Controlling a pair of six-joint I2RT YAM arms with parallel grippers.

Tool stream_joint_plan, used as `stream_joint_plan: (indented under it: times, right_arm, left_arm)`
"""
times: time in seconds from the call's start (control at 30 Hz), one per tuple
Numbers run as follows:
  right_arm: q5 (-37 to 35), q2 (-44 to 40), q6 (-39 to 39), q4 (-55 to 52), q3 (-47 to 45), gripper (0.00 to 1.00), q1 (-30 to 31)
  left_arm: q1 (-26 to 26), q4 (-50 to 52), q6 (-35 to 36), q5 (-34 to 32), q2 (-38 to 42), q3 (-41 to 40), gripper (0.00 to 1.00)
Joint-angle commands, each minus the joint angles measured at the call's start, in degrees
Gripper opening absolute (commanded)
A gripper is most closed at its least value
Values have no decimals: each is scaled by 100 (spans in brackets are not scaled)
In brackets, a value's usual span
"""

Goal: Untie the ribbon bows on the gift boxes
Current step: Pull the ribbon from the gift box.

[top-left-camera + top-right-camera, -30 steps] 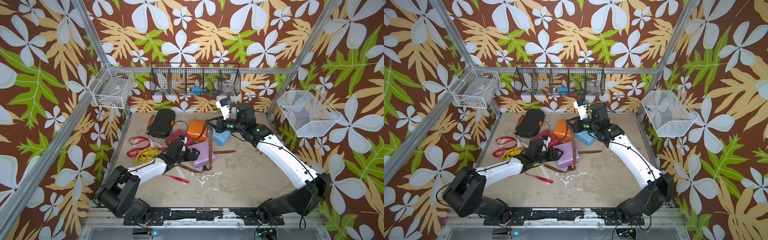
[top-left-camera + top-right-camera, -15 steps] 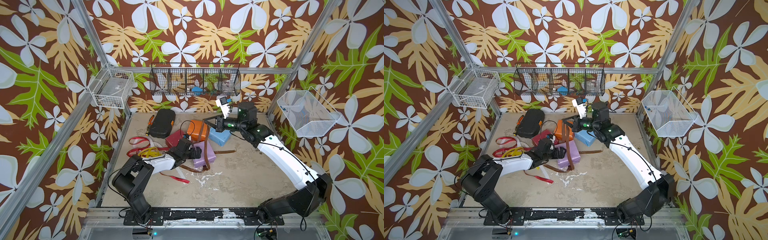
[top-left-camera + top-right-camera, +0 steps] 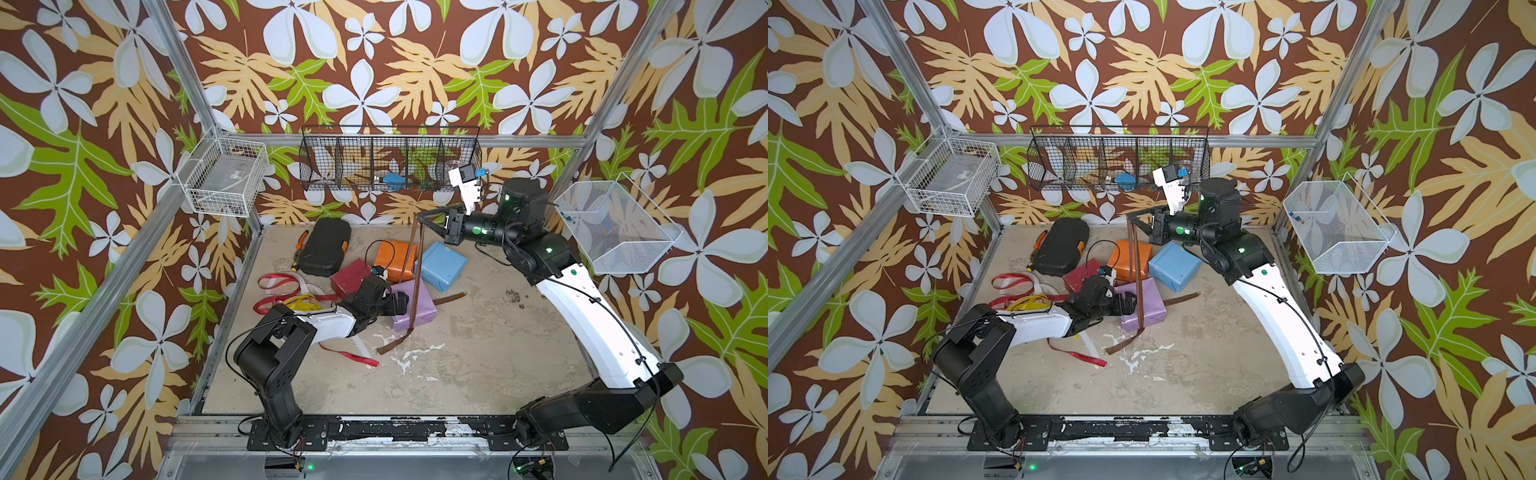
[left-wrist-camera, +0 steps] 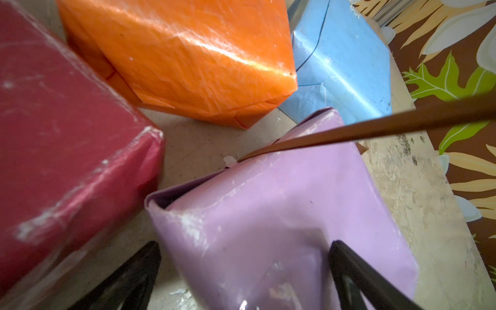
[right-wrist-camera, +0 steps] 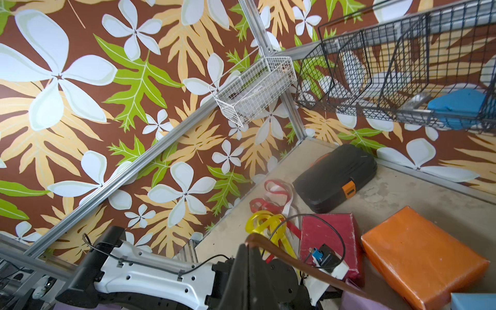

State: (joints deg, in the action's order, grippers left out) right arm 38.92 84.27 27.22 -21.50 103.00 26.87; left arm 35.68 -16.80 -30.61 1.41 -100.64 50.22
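the right claw (image 3: 420, 217) pinches the brown ribbon (image 3: 416, 272) taut above the lilac box (image 3: 415, 306), which rests mid-desk; the left claw (image 4: 241, 273) gapes wide, seemingly straddling the box's corner.

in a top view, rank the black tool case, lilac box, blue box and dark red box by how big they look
1. black tool case, clearly largest
2. blue box and lilac box, too alike to rank
3. dark red box, smallest as seen, though the left arm hides part of it
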Motion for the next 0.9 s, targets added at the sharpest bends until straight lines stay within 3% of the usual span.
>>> stream_joint_plan:
  times: [0.0,0.43,0.63,0.87]
  right_arm:
    - [27,-13,12,773,313,0,13]
    - [-336,84,-61,597,1713,0,-117]
    - [-475,-284,59,1006,1149,0,-494]
    - [48,-665,1165,2249,635,0,-1575]
  left_arm:
    - [-2,1078,293,-78,-170,-14,100]
    - [31,1207,314,-115,-149,-65,100]
    - [35,1257,371,-156,-122,-82,100]
    - [36,1323,451,-225,-158,-100,100]
